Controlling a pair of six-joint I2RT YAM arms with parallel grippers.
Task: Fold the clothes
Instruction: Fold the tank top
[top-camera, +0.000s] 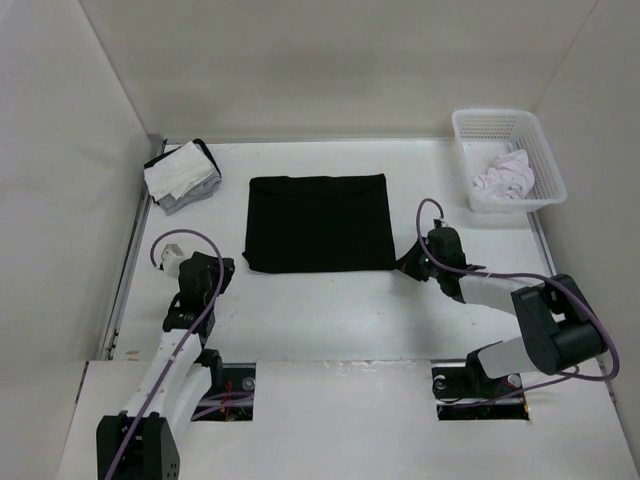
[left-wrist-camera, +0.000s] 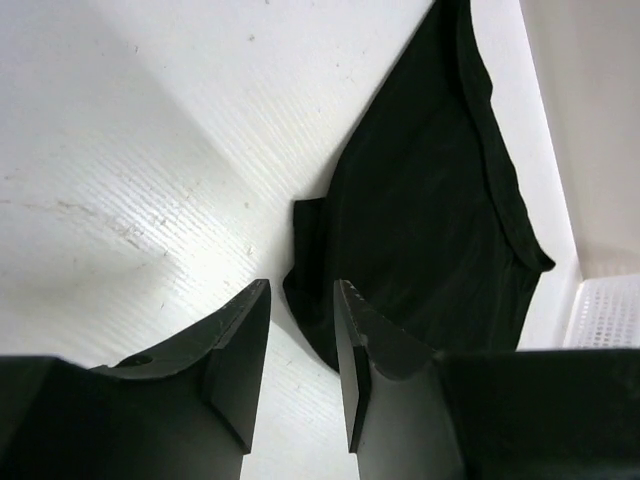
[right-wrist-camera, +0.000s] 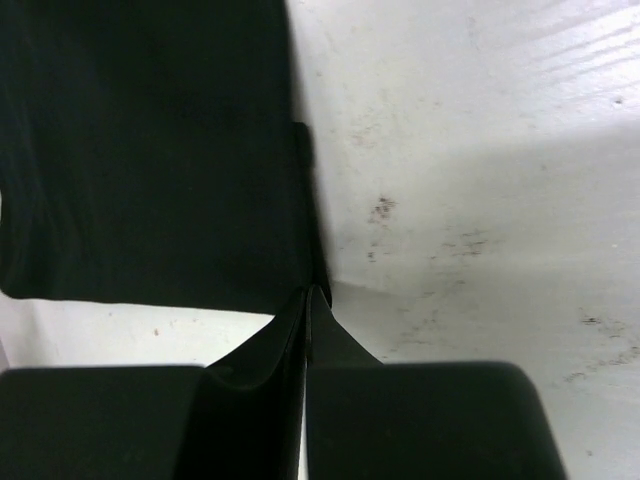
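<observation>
Lying flat near the middle of the white table (top-camera: 320, 325) is the plain black soft fabric garment (top-camera: 320, 222), making a neat dark rectangle with its long edges running left to right. The left pincer (top-camera: 226, 266) is hovering just beside the garment's near left corner, and in the left wrist view its two dark fingers are standing apart with bare table showing in the gap; nothing is sitting between them. From that view the garment's corner is lying just beyond the fingertips, with a small flap of cloth sticking out at its edge.

The right pincer (top-camera: 408, 264) is resting at the garment's near right corner. In the right wrist view its fingers are pressing together, the tips meeting right at the edge of the black cloth; whether any fabric is being caught between them cannot be told.

At the far right corner a white plastic mesh basket (top-camera: 548, 172) is holding a crumpled pale lilac-white garment (top-camera: 503, 176). At the far left a white-and-grey stack of folded cloth (top-camera: 180, 176) is sitting against the wall, well apart from the black garment.
</observation>
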